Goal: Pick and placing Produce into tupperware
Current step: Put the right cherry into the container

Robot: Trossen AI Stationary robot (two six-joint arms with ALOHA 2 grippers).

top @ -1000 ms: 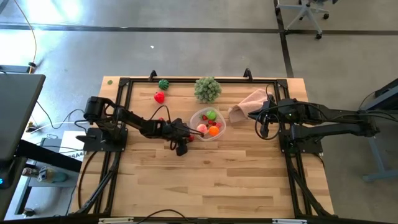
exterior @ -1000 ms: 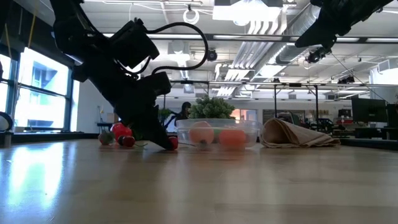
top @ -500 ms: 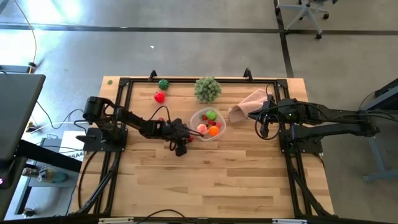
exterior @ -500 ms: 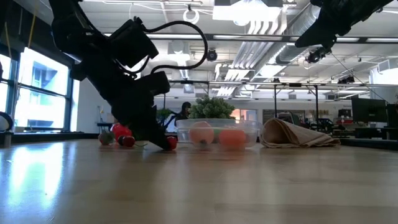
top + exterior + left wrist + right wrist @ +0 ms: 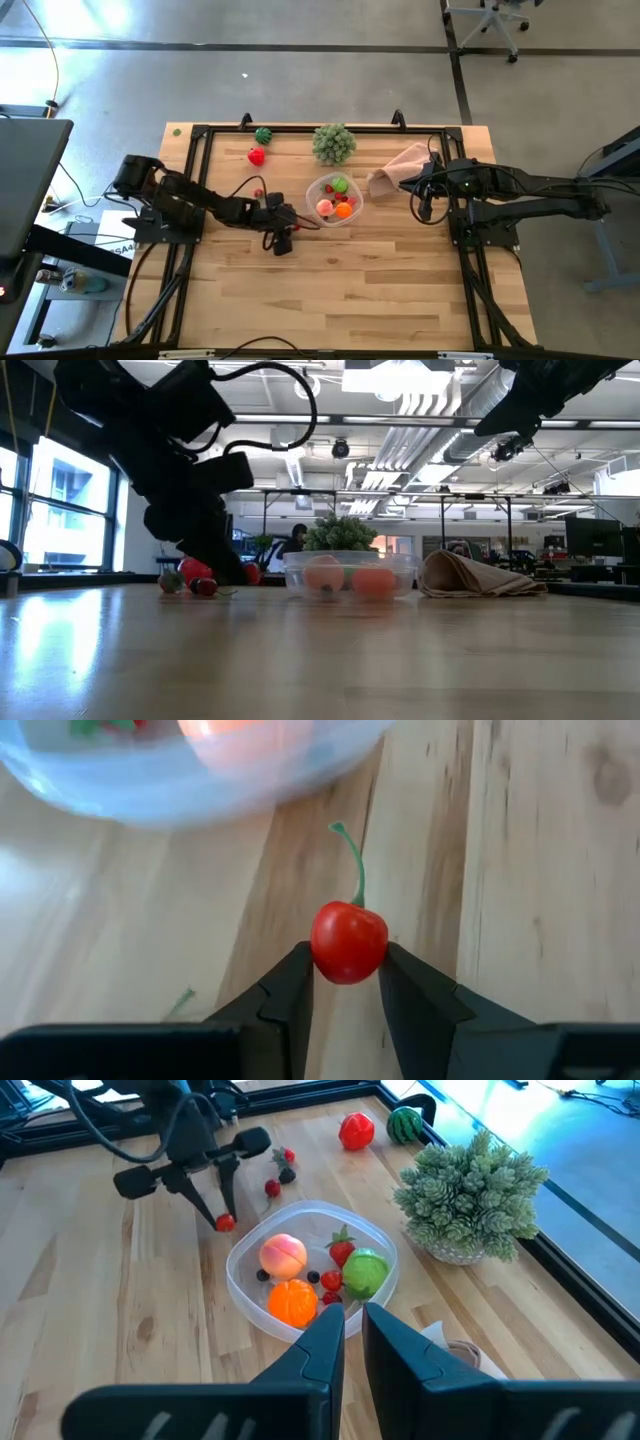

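The left gripper (image 5: 346, 982) has its two fingers (image 5: 290, 982) pinched on a small red cherry (image 5: 349, 941) with a thin green stem. The cherry sits right at the finger tips, so the hold is small. The cherry is up off the desk (image 5: 350, 280), just beside the tupperware (image 5: 333, 199), a round clear bowl near the middle of the desk. Inside the bowl there is already a pink peach (image 5: 283, 1255), an orange (image 5: 293, 1302), a green apple (image 5: 366, 1271) and a few little red berries. More produce waits outside: two small berries (image 5: 280, 1178) on the desk near the left arm, and a red strawberry (image 5: 257, 156) and a dark green melon (image 5: 263, 135) by the far edge. A pale green leafy ball (image 5: 334, 143) and a pink cloth (image 5: 399, 164) lie close to the bowl too. The right gripper (image 5: 349, 1320) is squeezed shut with nothing in it, and it hangs to the right of the bowl, near the cloth. The cherry is round and smooth, so it could pop out of the tips and roll away. If the left arm comes in too low, it could bump the light bowl's rim and push it. If it lets go too soon, the cherry lands on the desk.
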